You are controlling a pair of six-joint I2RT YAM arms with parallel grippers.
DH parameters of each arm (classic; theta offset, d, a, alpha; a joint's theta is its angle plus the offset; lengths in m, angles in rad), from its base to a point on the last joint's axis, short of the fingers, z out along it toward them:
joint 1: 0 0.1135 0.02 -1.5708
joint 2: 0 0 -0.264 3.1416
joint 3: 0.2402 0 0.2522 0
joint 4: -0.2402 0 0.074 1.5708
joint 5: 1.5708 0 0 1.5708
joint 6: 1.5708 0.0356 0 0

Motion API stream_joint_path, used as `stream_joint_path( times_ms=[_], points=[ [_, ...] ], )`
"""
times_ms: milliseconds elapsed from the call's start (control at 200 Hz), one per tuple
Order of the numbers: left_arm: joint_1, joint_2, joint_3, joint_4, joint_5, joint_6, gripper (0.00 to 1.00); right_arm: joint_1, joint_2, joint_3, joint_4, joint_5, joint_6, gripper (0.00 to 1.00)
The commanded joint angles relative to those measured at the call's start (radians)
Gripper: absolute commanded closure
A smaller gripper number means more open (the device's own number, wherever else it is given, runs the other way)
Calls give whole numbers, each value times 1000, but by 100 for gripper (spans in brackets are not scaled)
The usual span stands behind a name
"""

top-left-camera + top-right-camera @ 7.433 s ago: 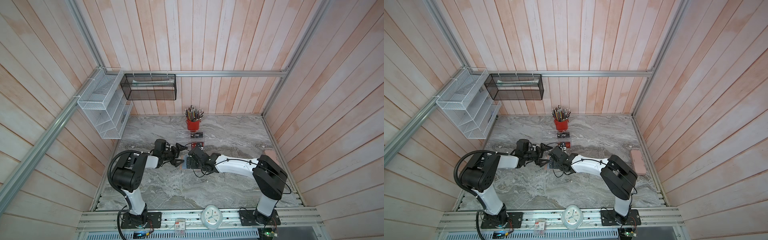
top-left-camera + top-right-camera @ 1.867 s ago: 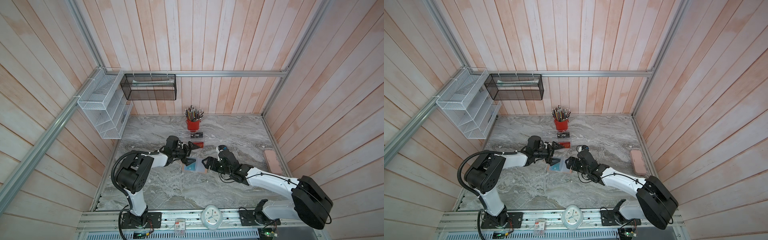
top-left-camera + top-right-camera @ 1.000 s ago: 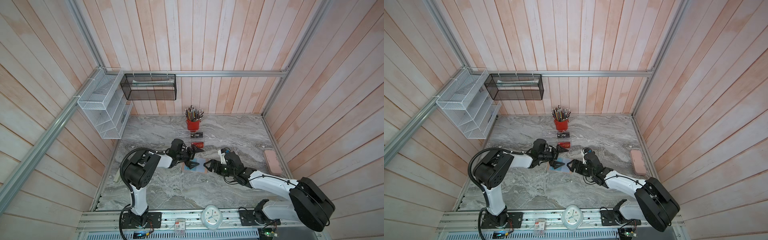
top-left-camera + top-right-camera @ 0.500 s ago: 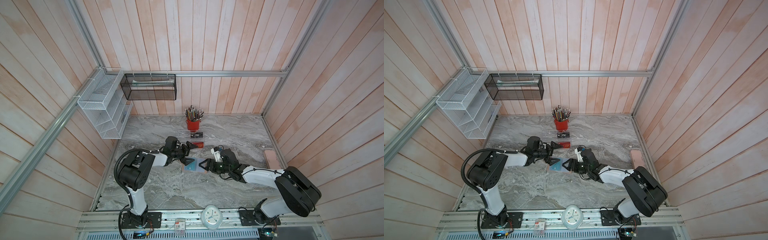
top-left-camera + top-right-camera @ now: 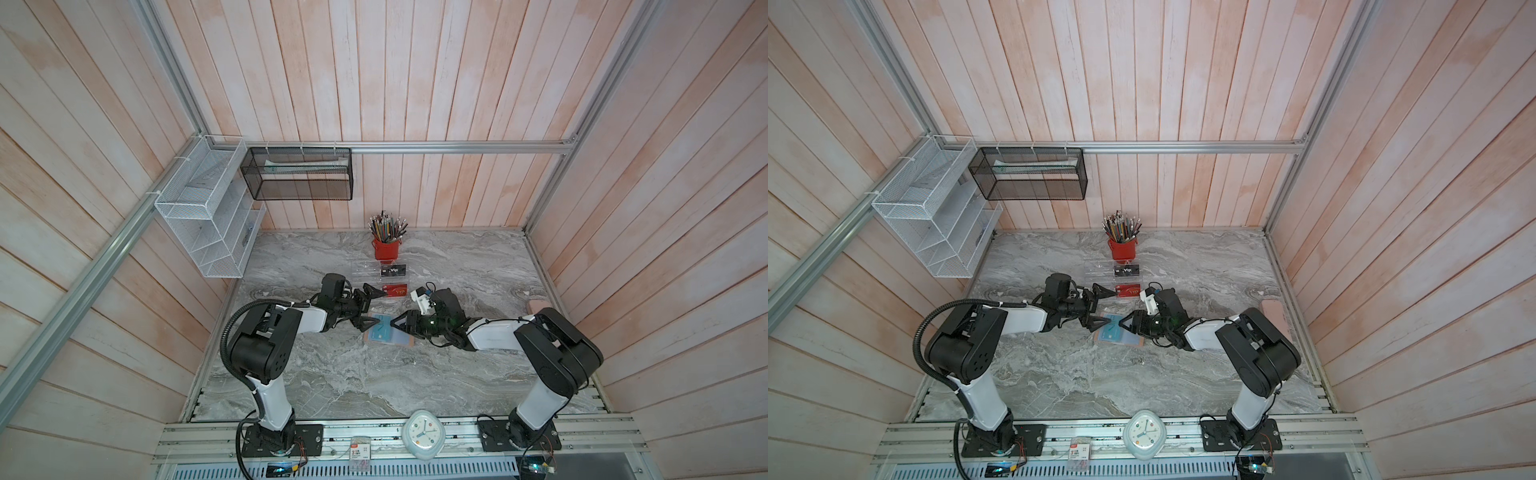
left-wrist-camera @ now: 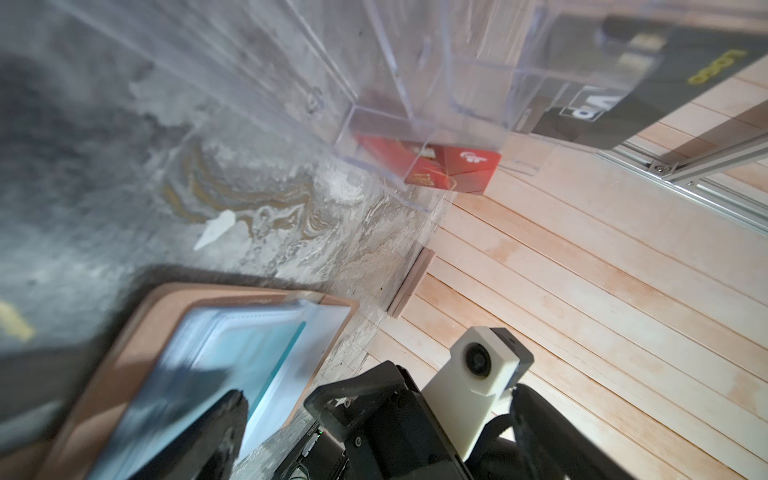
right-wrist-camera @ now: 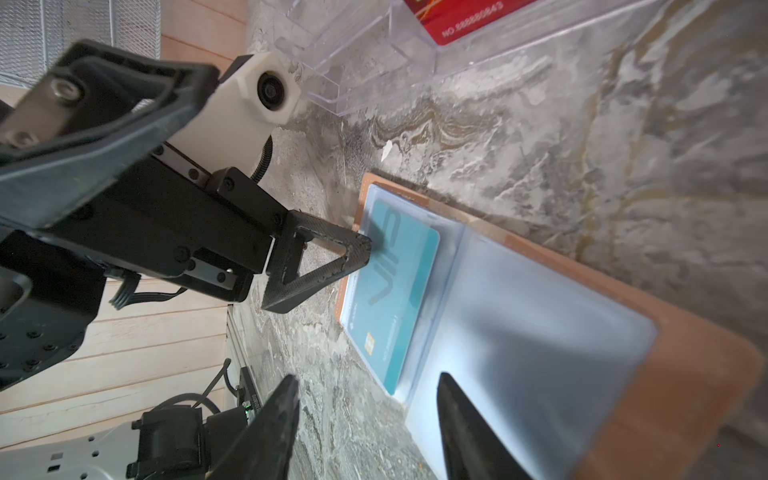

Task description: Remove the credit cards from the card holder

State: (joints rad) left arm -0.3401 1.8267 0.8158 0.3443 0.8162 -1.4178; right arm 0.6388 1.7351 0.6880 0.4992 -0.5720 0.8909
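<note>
Bench (image 5: 332,374): grey marble; card holder (image 7: 685,395) lies open near its middle, between both pincers.
Left pincer (image 5: 377,308): spread wide, one fingertip (image 7: 361,249) hovering just over the edge of the teal card (image 7: 399,291).
Right pincer (image 7: 365,386): jaws apart either side of that card's end, gripping nothing.
Teal card: inside the holder's clear sleeve.

Grey marbled tabletop (image 5: 332,374), one level surface. Far centre: red pencil cup (image 5: 385,249), upright. Just nearer than it: clear acrylic rack (image 5: 365,268). Centre: tan card holder (image 5: 401,341), lying open and flat, sleeves upward. Right edge: pale pink block (image 5: 536,305), well apart from the rest.
</note>
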Motion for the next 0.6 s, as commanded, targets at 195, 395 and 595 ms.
stream_joint_path(
  times_ms=[195, 395, 595],
  points=[
    [14, -17, -26, -84, 24, 104, 0, -5, 98, 22, 124, -71, 43, 51],
    [20, -14, -29, -113, 27, 139, 0, -5, 143, 34, 162, -95, 65, 53],
    [28, -12, -26, -150, 33, 175, 0, -5, 181, 47, 173, -95, 80, 57]
  ],
)
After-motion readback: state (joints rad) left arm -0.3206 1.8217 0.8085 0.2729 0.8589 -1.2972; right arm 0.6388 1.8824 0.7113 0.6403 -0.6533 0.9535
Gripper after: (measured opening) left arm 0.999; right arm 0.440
